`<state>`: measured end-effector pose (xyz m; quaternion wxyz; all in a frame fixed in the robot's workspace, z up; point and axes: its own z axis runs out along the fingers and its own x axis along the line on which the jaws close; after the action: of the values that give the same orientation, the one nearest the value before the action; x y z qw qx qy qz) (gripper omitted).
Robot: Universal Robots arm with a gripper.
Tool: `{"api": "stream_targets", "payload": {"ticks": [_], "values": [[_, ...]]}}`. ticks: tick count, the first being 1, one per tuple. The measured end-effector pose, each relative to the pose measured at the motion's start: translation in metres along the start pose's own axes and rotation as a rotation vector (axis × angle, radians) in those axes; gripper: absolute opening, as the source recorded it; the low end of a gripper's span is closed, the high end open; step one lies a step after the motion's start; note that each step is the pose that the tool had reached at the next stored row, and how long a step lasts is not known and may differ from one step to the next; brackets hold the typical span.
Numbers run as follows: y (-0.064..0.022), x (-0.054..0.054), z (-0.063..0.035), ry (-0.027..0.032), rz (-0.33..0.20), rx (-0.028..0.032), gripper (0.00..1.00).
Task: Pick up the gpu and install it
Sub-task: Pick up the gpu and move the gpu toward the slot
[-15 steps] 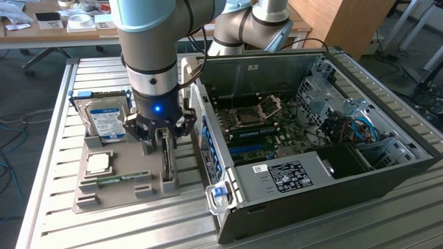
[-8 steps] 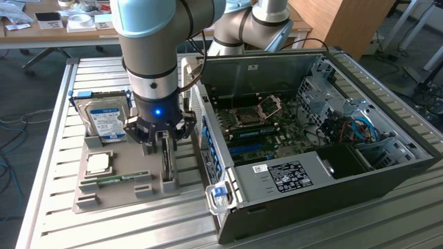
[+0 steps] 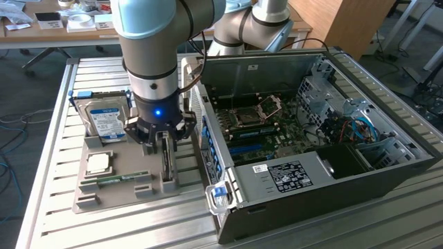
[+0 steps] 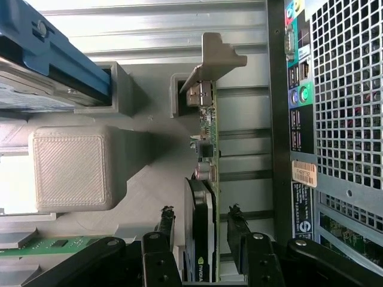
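The gpu (image 4: 207, 155) stands on edge in a slot of the grey holder tray (image 3: 111, 199), green board upright, black cooler on one face, silver bracket (image 4: 218, 57) at its far end. In the exterior view the gpu (image 3: 167, 165) is the dark upright card just below my gripper (image 3: 163, 139). My gripper (image 4: 201, 232) is open and straddles the card's cooler end. One of the fingers (image 4: 166, 230) sits on the cooler side and the other on the board side, with a small gap on each side. Nothing is held.
A silver hard drive (image 3: 105, 122) with a blue-white label stands in the tray's back slot. A CPU (image 3: 98, 163) and a RAM stick (image 3: 114, 180) lie on the tray. The open PC case (image 3: 387, 181) lies close beside the tray, its rear port panel (image 4: 299, 101) next to the card.
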<state>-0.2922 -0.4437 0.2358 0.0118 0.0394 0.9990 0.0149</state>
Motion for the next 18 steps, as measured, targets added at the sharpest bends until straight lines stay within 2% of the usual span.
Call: {"api": "stream_targets", "payload": {"ticks": [18], "values": [[0.0012,0.0001,0.0051,0.0001,0.001,0.0001,0.49]]}}
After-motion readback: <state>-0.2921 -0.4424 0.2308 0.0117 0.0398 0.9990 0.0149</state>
